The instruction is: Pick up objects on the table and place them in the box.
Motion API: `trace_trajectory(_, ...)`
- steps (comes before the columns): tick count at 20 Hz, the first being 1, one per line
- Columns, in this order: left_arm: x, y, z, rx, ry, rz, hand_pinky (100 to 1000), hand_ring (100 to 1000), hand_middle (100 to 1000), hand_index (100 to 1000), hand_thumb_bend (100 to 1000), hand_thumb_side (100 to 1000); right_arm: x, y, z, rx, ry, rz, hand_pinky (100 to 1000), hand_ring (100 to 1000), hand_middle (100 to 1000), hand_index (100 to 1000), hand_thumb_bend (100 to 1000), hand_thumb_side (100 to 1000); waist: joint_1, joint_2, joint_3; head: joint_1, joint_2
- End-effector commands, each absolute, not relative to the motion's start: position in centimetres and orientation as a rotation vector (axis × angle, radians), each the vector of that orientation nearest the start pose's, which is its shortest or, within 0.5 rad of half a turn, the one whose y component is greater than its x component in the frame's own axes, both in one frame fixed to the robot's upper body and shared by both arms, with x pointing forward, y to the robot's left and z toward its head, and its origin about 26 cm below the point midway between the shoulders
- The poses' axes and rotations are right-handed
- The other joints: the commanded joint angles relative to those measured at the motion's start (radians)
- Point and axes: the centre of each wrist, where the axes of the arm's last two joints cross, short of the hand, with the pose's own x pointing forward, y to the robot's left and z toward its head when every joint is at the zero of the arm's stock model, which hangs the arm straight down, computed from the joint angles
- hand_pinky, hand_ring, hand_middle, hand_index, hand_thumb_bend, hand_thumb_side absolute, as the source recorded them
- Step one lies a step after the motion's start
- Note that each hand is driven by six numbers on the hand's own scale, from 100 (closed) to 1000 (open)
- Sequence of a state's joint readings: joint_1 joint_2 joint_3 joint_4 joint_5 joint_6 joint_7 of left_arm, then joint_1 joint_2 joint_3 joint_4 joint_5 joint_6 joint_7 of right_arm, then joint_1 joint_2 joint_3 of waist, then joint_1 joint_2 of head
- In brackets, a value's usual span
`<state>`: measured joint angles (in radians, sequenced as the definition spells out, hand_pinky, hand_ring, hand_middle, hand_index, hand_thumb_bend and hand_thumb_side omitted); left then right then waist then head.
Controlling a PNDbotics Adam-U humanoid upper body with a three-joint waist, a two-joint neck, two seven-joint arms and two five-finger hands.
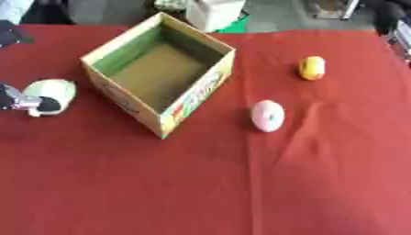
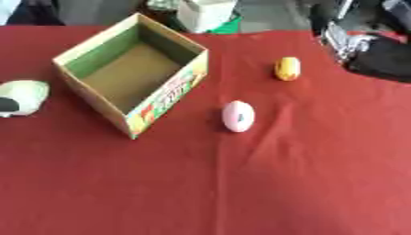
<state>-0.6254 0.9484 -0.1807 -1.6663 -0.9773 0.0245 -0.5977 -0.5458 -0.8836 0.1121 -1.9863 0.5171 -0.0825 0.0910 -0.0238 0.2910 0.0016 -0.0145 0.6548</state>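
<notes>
An open cardboard box [image 1: 160,69] with a printed side stands on the red cloth, left of centre, and nothing shows inside it. Just left of the box, my left hand [image 1: 18,102] comes in from the edge, with its dark fingers open beside a pale green-white rounded object [image 1: 52,91]. A pink oval object [image 1: 267,115] lies to the right of the box. Farther back on the right lies a yellow-orange object [image 1: 312,68]. My right hand [image 2: 359,45] shows as a black and silver shape at the upper right, over the table's far corner.
The red cloth [image 1: 241,183] covers the whole table and has soft wrinkles near the pink object. A white container [image 1: 213,13] and other clutter stand beyond the far edge.
</notes>
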Motion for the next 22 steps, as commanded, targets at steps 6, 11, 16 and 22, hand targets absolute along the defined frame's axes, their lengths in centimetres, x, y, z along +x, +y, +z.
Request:
trace_trajectory(6,37.9,35.2,29.5,1.319,-0.939,-1.59,678,868,856,996,750,939,29.5,-28.5,32.0,1.408,2.653,-1.641,861,1000,914,943,100,1000,0.002,-0.018,-0.005,0.006,-0.008)
trace_trajectory(11,39.2,35.6,28.4,1.237,-0.939,-1.569,675,870,868,997,730,869,29.5,-28.5,32.0,1.407,2.661,-1.631,860,1000,913,941,100,1000,0.003,-0.011,-0.009,0.004,-0.011)
trace_trajectory(16,40.0,36.1,27.4,1.184,-0.911,-1.572,670,860,856,983,711,826,29.5,-28.5,32.0,1.406,2.668,-1.623,861,1000,912,940,100,1000,0.005,-0.004,-0.012,0.0,-0.014)
trace_trajectory(22,41.2,36.8,26.1,1.187,-0.835,-1.532,653,847,841,973,686,790,29.5,-28.4,31.9,1.399,2.679,-1.61,860,1000,911,939,100,1000,0.004,0.0,-0.017,0.004,-0.02)
